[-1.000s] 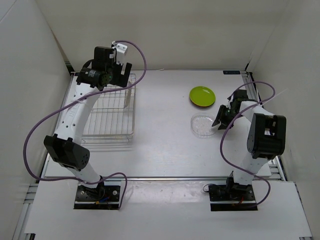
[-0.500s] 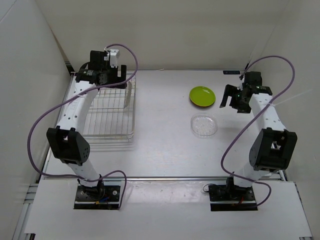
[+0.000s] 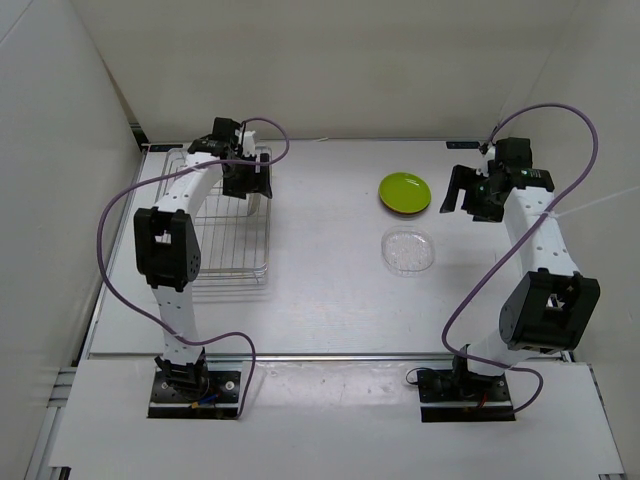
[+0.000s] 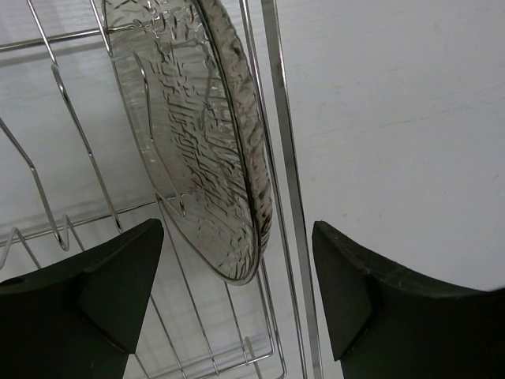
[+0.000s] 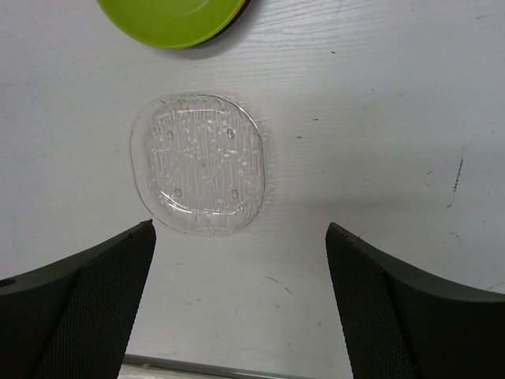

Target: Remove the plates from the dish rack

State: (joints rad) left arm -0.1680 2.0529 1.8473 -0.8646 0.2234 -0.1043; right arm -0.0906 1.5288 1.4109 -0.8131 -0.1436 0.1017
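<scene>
Rack (image 3: 220, 268) sits on L side of table (image 3: 320, 300), long axis running away from arm bases. Silver wire grid w/ raised sides.

Upright clear plate (image 4: 197, 126) is in the rack, on edge betw. wire tines at the far-R corner. It leans a little and its rim is just beside the side rail. Surface is textured and see-through.

L gripper (image 4: 237, 237) is over that corner, pointing down. Fingers are wide apart w/ nothing held. In the wrist view the plate's lower rim hangs in the gap betw. the two fingers, and no contact shows. One finger is over the rack interior, the other outside the rail over bare table.

R half of table: green plate (image 3: 405, 189) lies flat towards the far side, stacked on sth. A dark/reddish rim (image 5: 237, 16) peeks out beneath it; can't tell how many plates are under there.

Flat clear plate (image 5: 199, 164) lies on the table just on the near side of the green stack, close but apart from it. Dimpled texture, right way up as far as I can tell.

R gripper (image 3: 458, 195) is up off the table, to R of the green stack, touching neither plate. Fingers are spread wide w/ nothing betw. them. Its wrist cam looks down on the flat clear plate ahead of the fingertips, w/ the green plate cut off at frame top.
</scene>
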